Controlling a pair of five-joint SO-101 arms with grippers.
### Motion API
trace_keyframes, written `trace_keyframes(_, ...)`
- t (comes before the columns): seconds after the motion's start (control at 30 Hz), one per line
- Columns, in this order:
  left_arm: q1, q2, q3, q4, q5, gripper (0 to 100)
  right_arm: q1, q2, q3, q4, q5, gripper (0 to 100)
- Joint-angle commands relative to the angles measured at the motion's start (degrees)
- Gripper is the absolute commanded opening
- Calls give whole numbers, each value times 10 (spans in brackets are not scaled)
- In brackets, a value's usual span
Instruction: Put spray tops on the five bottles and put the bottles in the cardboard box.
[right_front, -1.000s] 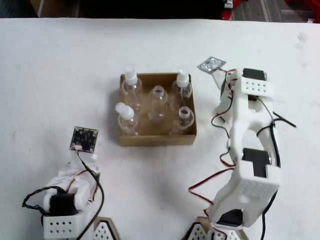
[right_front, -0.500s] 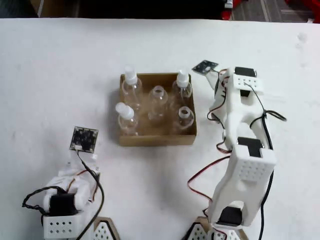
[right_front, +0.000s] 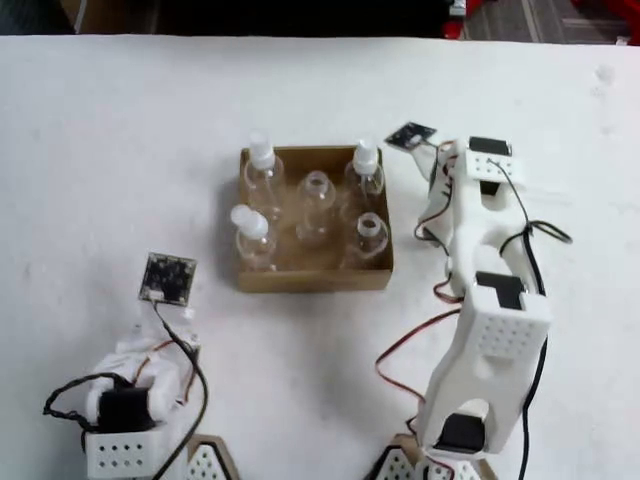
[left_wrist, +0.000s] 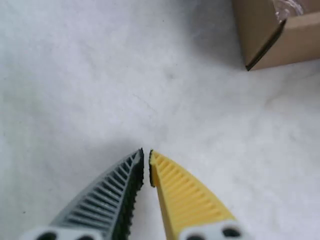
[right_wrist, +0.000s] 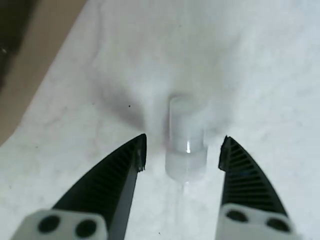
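The cardboard box (right_front: 312, 275) holds five clear bottles. Three carry white spray tops: one at the far left (right_front: 262, 152), one at the near left (right_front: 246, 222) and one at the far right (right_front: 365, 157). The middle bottle (right_front: 316, 187) and the near right bottle (right_front: 370, 229) stand with bare necks. Just right of the box, a loose white spray top (right_wrist: 186, 155) lies on its side on the table, and my right gripper (right_wrist: 184, 144) is open around it with a black finger on each side. My left gripper (left_wrist: 146, 154) is shut on nothing, low over the table near the box corner (left_wrist: 270, 42).
The right arm (right_front: 478, 230) stretches along the box's right side, with red and black wires hanging from it. The left arm (right_front: 130, 400) is folded at the near left edge. A white cloth covers the table (right_front: 120, 150), and the box wall (right_wrist: 30, 60) lies beside the right gripper.
The right arm has swung left toward the box and straightened over the past second. The left arm and the bottles have not moved.
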Motion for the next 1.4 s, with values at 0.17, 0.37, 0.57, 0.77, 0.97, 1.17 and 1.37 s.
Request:
trace_keyframes(0.17, 7, -5, -1, -13, -4, 25, 4, -4, -19, -20, 3, 211)
trace_keyframes(0.37, 7, -5, -1, -13, -4, 25, 4, -3, -19, -23, 4, 166)
trace_keyframes(0.57, 7, -5, -1, -13, -4, 25, 4, -3, -18, -29, 3, 100)
trace_keyframes(0.77, 7, -5, -1, -13, -4, 25, 5, -3, -18, -25, 3, 98)
trace_keyframes(0.97, 7, -5, -1, -13, -4, 25, -2, 21, -4, -29, 7, 104)
trace_keyframes(1.17, 7, -5, -1, -13, -4, 25, 4, 48, -24, -29, 4, 147)
trace_keyframes(1.37, 7, -5, -1, -13, -4, 25, 15, 46, -42, -28, 3, 12)
